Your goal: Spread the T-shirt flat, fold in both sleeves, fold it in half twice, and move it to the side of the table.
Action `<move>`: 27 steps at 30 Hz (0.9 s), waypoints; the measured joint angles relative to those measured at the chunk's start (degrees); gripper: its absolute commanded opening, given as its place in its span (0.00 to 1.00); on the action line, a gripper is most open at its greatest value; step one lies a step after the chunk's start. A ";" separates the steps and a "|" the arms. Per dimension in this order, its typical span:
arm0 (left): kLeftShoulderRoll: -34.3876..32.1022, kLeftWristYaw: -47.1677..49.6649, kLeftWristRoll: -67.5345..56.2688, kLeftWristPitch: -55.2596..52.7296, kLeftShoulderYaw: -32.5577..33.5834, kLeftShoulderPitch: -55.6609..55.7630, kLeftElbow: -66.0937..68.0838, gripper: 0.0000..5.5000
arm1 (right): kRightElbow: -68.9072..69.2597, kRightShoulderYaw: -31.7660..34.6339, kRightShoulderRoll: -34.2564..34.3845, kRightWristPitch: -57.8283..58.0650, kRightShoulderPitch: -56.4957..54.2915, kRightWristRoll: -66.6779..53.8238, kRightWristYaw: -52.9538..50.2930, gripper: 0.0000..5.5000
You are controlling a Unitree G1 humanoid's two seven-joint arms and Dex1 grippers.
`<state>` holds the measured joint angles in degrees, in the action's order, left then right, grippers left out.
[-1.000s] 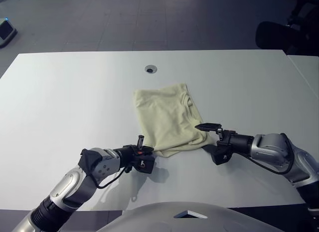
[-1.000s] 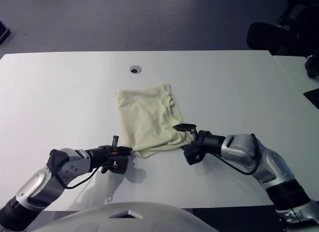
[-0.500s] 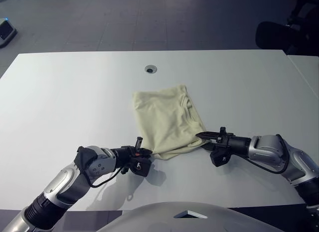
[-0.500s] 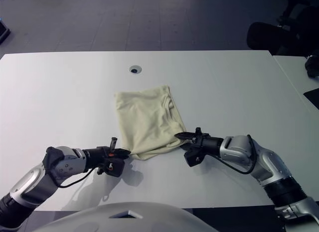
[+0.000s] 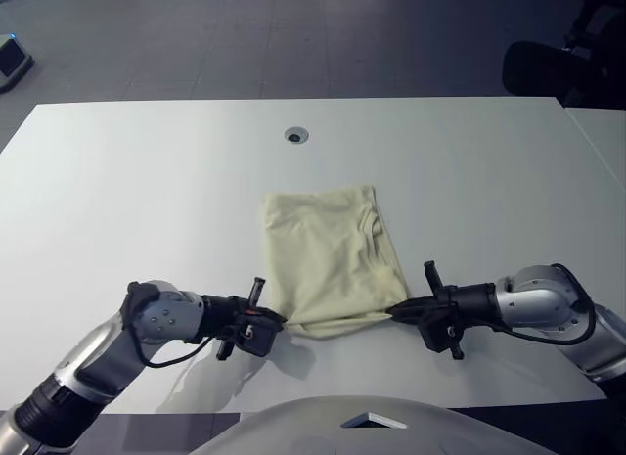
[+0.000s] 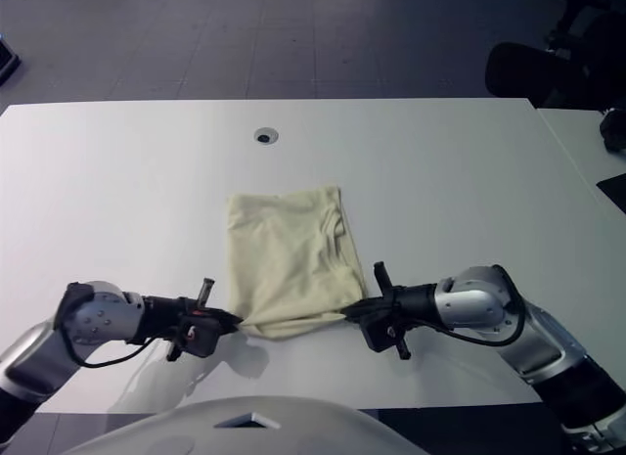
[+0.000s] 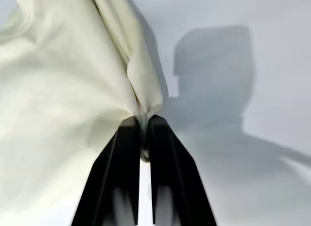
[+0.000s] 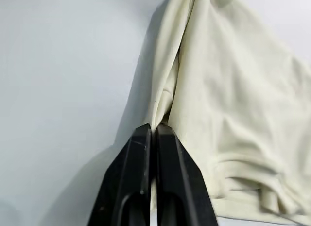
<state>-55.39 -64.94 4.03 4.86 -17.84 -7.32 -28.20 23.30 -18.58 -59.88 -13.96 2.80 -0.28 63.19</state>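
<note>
A pale yellow T-shirt [image 5: 328, 254] lies folded into a rough rectangle on the white table [image 5: 117, 181], collar toward the right side. My left gripper [image 5: 275, 321] is shut on its near left corner; the wrist view shows the cloth [image 7: 73, 80] pinched between the black fingers [image 7: 119, 158]. My right gripper [image 5: 396, 312] is shut on the near right corner, where the fabric [image 8: 228, 104] bunches at the fingers [image 8: 167, 158]. The near edge of the shirt sags between the two grippers, close to the table's front edge.
A round grey cable port [image 5: 295, 135] sits in the table beyond the shirt. A dark chair [image 5: 562, 73] stands past the far right corner, next to a second table [image 5: 602, 132]. Bare tabletop stretches to the left and right of the shirt.
Both grippers have shut on the shirt's near corners and pulled it toward the front edge. The left one slid left, the right one turned and moved nearer the front edge.
</note>
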 measured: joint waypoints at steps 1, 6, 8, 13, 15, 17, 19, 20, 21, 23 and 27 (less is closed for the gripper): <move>-0.76 -1.82 -3.03 -0.68 1.01 0.14 -0.07 0.01 | 1.15 0.56 -0.66 3.18 0.25 -2.88 1.86 0.00; -2.10 -6.80 -12.75 -5.27 2.30 0.63 -1.59 0.01 | 5.57 2.55 -3.34 14.04 1.70 -11.77 6.43 0.00; -2.29 -8.44 -16.26 -7.42 2.91 0.69 -1.89 0.01 | 7.64 3.28 -3.33 19.15 1.45 -15.70 7.16 0.00; -2.46 -10.85 -23.52 -12.60 5.64 4.55 0.23 0.01 | 8.08 4.17 -0.23 30.94 -8.20 -23.90 8.40 0.00; -2.17 -11.63 -26.17 -15.35 6.66 7.42 2.96 0.01 | 5.84 4.23 1.38 34.35 -12.72 -25.78 9.80 0.00; -1.82 -12.35 -27.49 -17.08 7.37 10.03 5.91 0.01 | 2.60 3.77 2.74 36.25 -16.52 -26.16 11.13 0.00; -0.77 -13.08 -28.89 -18.92 7.61 13.64 10.21 0.01 | -2.24 2.82 5.05 37.70 -20.89 -25.94 12.17 0.00; -0.05 -13.36 -29.09 -19.33 7.68 14.99 11.72 0.01 | -3.94 2.53 5.96 37.96 -22.24 -25.78 12.60 0.00; 1.02 -13.80 -29.15 -19.91 7.61 17.05 14.08 0.01 | -6.49 1.99 7.28 38.40 -24.11 -25.58 13.02 0.00; 2.55 -14.66 -29.14 -20.82 7.44 20.74 18.15 0.01 | -10.98 1.48 9.55 38.82 -27.07 -24.82 13.52 0.00; 5.87 -16.10 -28.29 -21.20 6.41 27.37 26.15 0.01 | -20.37 0.22 14.18 38.25 -32.51 -22.24 14.38 0.00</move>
<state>-49.53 -81.04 -24.26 -16.34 -11.44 20.04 -2.04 2.92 -18.36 -45.70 24.29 -29.71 -22.51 77.56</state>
